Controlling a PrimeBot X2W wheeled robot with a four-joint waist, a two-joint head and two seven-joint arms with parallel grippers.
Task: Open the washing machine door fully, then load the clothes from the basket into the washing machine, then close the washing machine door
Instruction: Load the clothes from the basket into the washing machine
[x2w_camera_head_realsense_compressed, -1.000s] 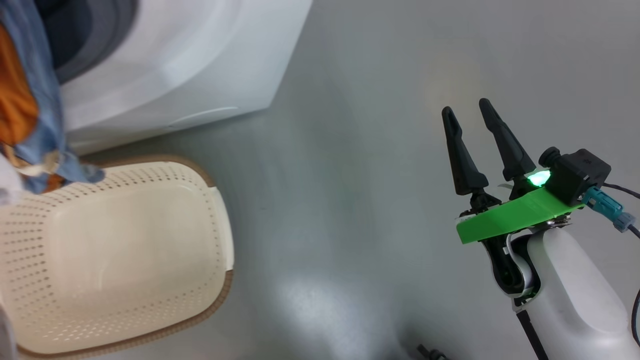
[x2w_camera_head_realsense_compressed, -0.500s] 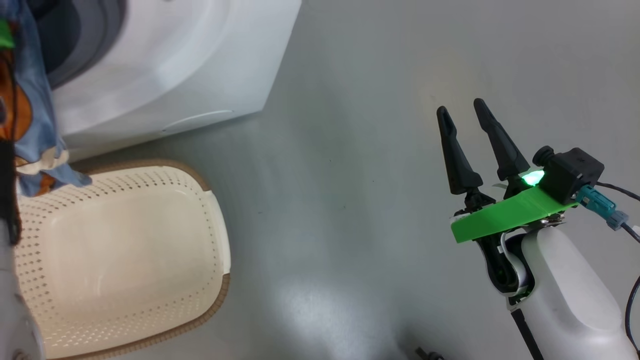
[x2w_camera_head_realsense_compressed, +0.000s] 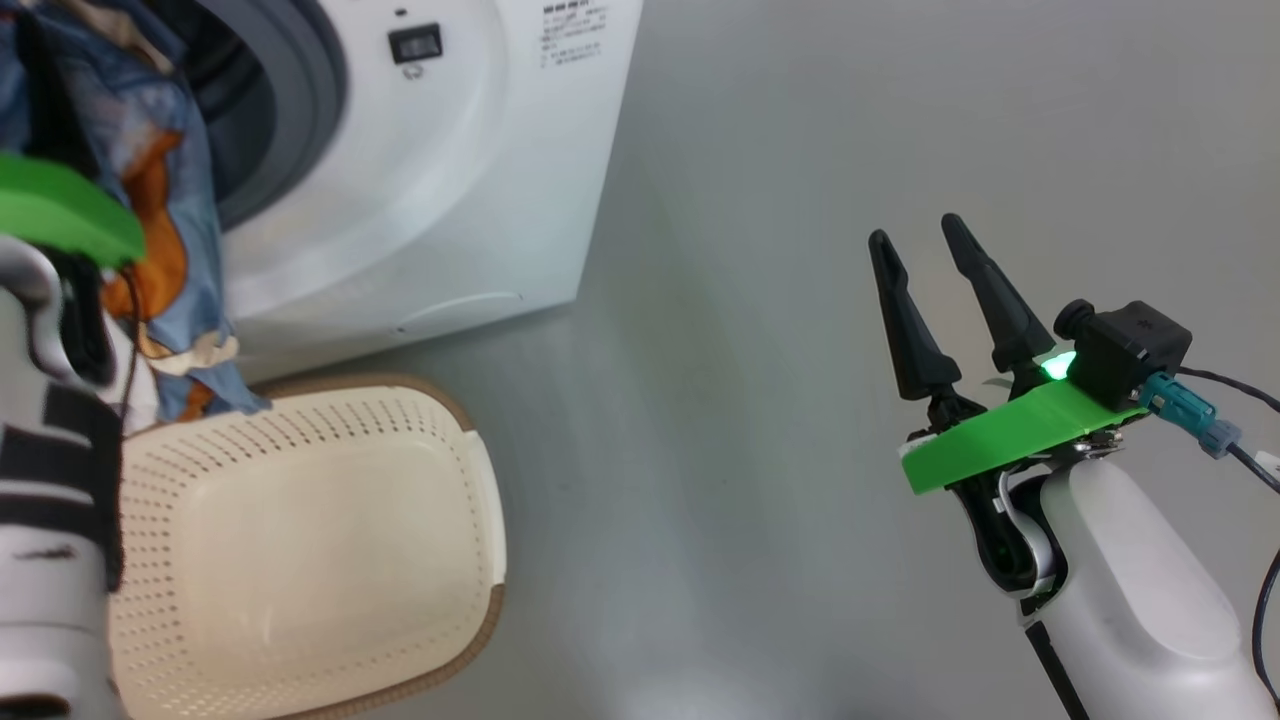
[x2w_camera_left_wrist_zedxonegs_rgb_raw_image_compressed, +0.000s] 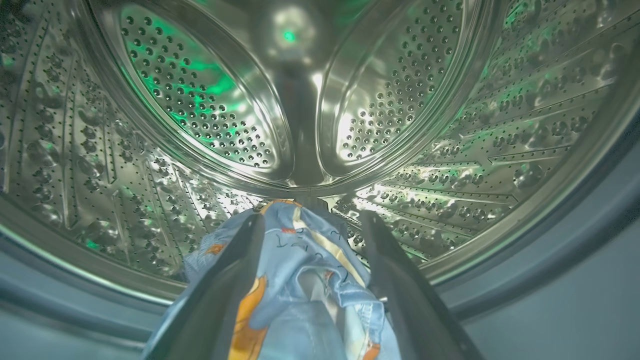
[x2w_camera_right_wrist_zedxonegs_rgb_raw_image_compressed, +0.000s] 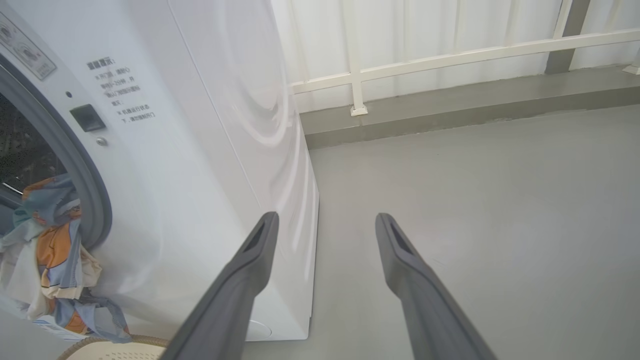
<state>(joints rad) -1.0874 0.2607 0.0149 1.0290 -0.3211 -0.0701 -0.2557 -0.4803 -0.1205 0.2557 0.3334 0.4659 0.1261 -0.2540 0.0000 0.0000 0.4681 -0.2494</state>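
Note:
The washing machine (x2w_camera_head_realsense_compressed: 450, 200) stands at the upper left, and its door is out of view. My left gripper (x2w_camera_left_wrist_zedxonegs_rgb_raw_image_compressed: 312, 217) reaches into the steel drum (x2w_camera_left_wrist_zedxonegs_rgb_raw_image_compressed: 200, 100), open, with the light blue bear-print clothes (x2w_camera_left_wrist_zedxonegs_rgb_raw_image_compressed: 305, 260) lying loose between its fingers. The clothes (x2w_camera_head_realsense_compressed: 150, 200) hang out over the grey gasket (x2w_camera_head_realsense_compressed: 300, 110) and down the white front toward the basket (x2w_camera_head_realsense_compressed: 300, 560), which has nothing inside. In the right wrist view the clothes (x2w_camera_right_wrist_zedxonegs_rgb_raw_image_compressed: 55, 250) trail from the opening to the basket's rim (x2w_camera_right_wrist_zedxonegs_rgb_raw_image_compressed: 115, 345). My right gripper (x2w_camera_head_realsense_compressed: 915, 232) hovers open and empty over the floor at right.
Grey floor (x2w_camera_head_realsense_compressed: 720, 450) spreads between the basket and my right arm. A white railing (x2w_camera_right_wrist_zedxonegs_rgb_raw_image_compressed: 450, 57) and a low kerb run behind the machine's side. My left forearm (x2w_camera_head_realsense_compressed: 50, 500) stands beside the basket at the left edge.
My left gripper has gone from shut to open, letting go of the clothes at the drum mouth. The head camera has shifted, bringing more of the machine's front and my left forearm into view.

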